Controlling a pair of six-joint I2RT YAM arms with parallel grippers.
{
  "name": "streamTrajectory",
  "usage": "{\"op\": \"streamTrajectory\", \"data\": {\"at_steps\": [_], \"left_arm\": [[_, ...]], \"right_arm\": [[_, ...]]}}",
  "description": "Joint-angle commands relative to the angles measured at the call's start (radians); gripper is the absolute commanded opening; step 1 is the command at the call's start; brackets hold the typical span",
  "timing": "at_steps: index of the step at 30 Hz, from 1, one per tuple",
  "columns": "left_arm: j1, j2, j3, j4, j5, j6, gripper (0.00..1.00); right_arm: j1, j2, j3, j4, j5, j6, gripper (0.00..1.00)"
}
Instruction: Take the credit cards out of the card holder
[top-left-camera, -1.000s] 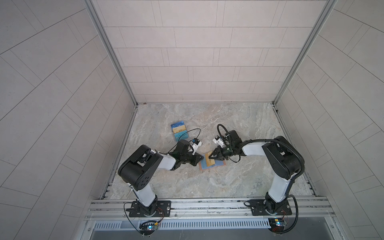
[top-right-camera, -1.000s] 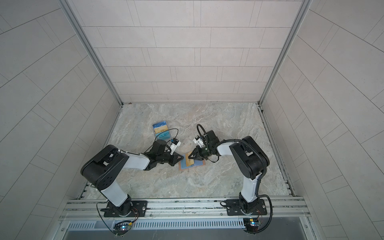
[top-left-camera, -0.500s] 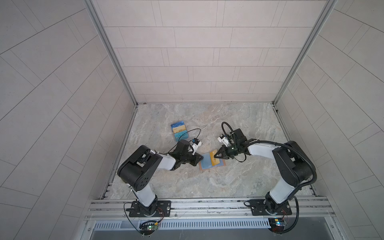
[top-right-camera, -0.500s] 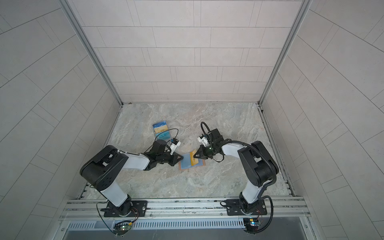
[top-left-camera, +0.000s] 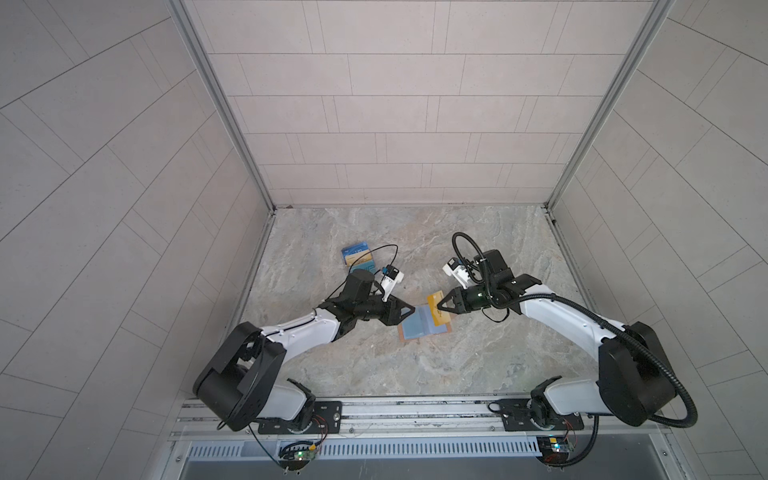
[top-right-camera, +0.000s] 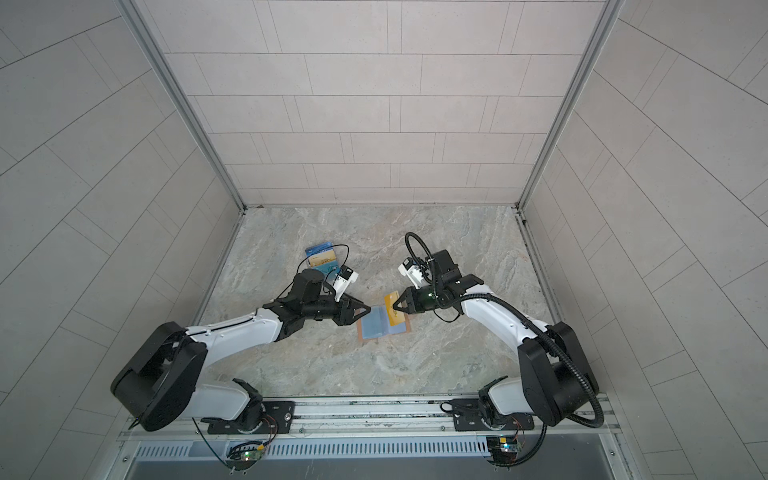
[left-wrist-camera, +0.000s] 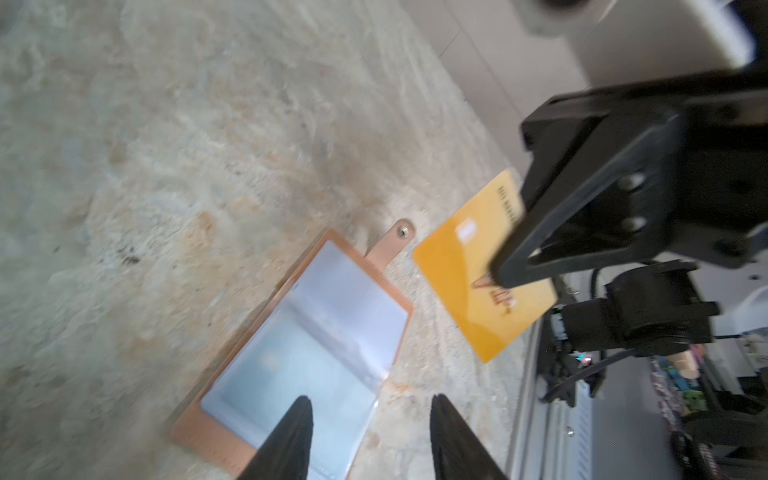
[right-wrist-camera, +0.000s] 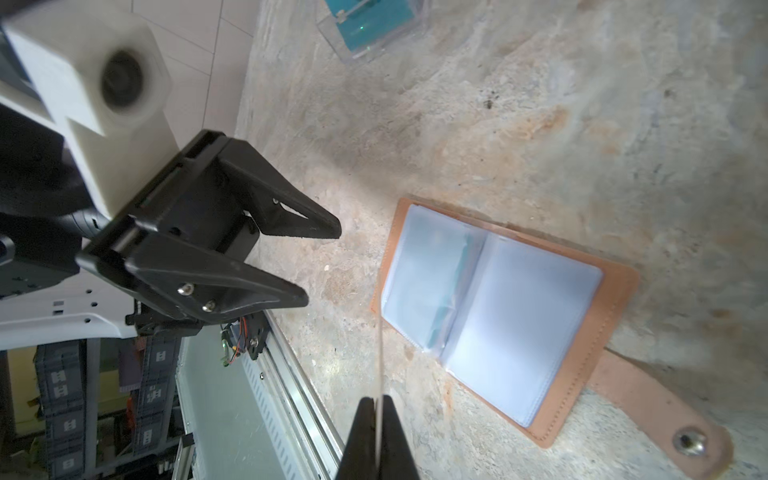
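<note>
A marble-patterned worktop (top-left-camera: 457, 365) sits between pale tiled walls. At far left lies a pile of cards (top-left-camera: 356, 254), blue on top. Nearer, the left hand (top-left-camera: 409, 313) has its jaws spread and empty, tips at the left edge of the card holder (top-left-camera: 415, 330). The card holder lies open and flat at centre, pale sleeves facing up. The gold card (left-wrist-camera: 457, 266) is out of the sleeves, over the holder's right half, pinched by the right hand (top-left-camera: 439, 306).
</note>
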Motion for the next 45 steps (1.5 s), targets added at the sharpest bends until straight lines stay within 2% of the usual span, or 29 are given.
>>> {"op": "streamTrajectory", "data": {"at_steps": [1,8,13,20,24,31,33,35,38,41,43,45], "left_arm": [[-0.005,-0.036,0.029,0.023,0.159,-0.051,0.51],[-0.005,-0.095,0.031,0.057,0.272,-0.111,0.5],[-0.005,-0.093,0.038,0.018,0.327,-0.105,0.47],[-0.03,-0.127,0.04,0.024,0.381,-0.109,0.32],[-0.031,-0.155,0.045,-0.016,0.365,-0.092,0.17],[-0.031,-0.174,0.05,-0.054,0.335,-0.082,0.06],[-0.031,-0.173,0.055,-0.059,0.317,-0.087,0.02],[-0.031,-0.169,0.059,-0.057,0.302,-0.094,0.0],[-0.03,-0.175,0.063,-0.039,0.265,-0.116,0.0],[-0.027,-0.185,0.071,-0.018,0.209,-0.138,0.0],[-0.025,-0.19,0.07,0.027,0.172,-0.17,0.0],[-0.025,-0.192,0.064,0.098,0.133,-0.215,0.0]], "right_arm": [[0.021,-0.029,0.024,-0.038,-0.096,-0.089,0.0],[0.086,-0.08,0.039,-0.044,-0.151,-0.151,0.0],[0.13,-0.081,0.065,-0.067,-0.164,-0.193,0.0],[0.146,-0.043,0.106,-0.096,-0.175,-0.229,0.0],[0.147,-0.035,0.114,-0.098,-0.174,-0.233,0.0],[0.143,-0.049,0.101,-0.108,-0.135,-0.227,0.0],[0.139,-0.062,0.092,-0.107,-0.118,-0.218,0.03],[0.133,-0.079,0.079,-0.102,-0.098,-0.203,0.09],[0.123,-0.125,0.051,-0.075,-0.065,-0.16,0.36],[0.115,-0.186,-0.001,0.009,-0.032,-0.072,0.56],[0.112,-0.223,-0.049,0.108,-0.01,0.02,0.63],[0.113,-0.253,-0.11,0.251,0.013,0.14,0.66]]}}
